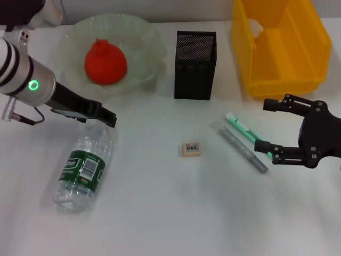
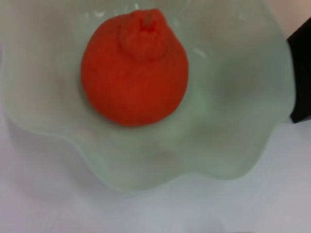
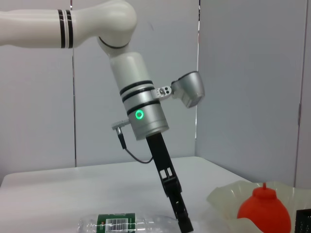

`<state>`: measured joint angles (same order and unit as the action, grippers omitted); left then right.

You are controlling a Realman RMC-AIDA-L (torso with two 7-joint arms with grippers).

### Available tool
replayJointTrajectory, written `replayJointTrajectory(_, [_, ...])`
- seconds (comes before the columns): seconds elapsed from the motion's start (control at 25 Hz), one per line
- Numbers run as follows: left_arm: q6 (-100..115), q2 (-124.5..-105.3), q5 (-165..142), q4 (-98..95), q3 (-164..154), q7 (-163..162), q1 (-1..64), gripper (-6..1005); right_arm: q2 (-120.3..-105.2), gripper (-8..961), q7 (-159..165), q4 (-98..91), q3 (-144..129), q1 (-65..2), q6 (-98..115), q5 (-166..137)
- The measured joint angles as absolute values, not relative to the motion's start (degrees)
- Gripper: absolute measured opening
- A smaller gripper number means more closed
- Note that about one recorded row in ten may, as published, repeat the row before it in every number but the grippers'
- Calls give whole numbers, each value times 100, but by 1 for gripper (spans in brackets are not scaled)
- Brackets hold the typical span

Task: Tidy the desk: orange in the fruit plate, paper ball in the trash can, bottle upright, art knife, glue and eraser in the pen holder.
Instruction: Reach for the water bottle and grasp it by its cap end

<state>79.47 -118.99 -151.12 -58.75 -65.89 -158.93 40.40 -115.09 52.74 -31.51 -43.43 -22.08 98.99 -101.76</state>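
The orange [image 1: 105, 61] [image 2: 133, 68] lies in the pale green fruit plate [image 1: 145, 38] [image 2: 233, 145]. A clear bottle [image 1: 82, 168] with a green label lies on its side at the front left. My left gripper [image 1: 109, 118] [image 3: 184, 224] hangs just above the bottle's cap end. The tan eraser [image 1: 191, 149] sits mid-table. A grey stick [image 1: 245, 146] and a green-and-white one [image 1: 242, 128], the glue and art knife, lie side by side. Beside them to the right, my right gripper [image 1: 262, 125] stands open and empty. The paper ball [image 1: 256, 26] rests inside the yellow trash can [image 1: 298, 80].
The black mesh pen holder [image 1: 195, 64] stands upright at the back centre, between the plate and the yellow bin. White tabletop stretches across the front and between the bottle and the eraser.
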Motion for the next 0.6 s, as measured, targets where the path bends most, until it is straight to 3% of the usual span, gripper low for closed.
replayJointTrajectory(0.6, [7367, -11912, -15100, -5505, -7345, -16077, 4107, 792, -11455, 843, 5300, -3239, -4177, -2206, 9900, -10143])
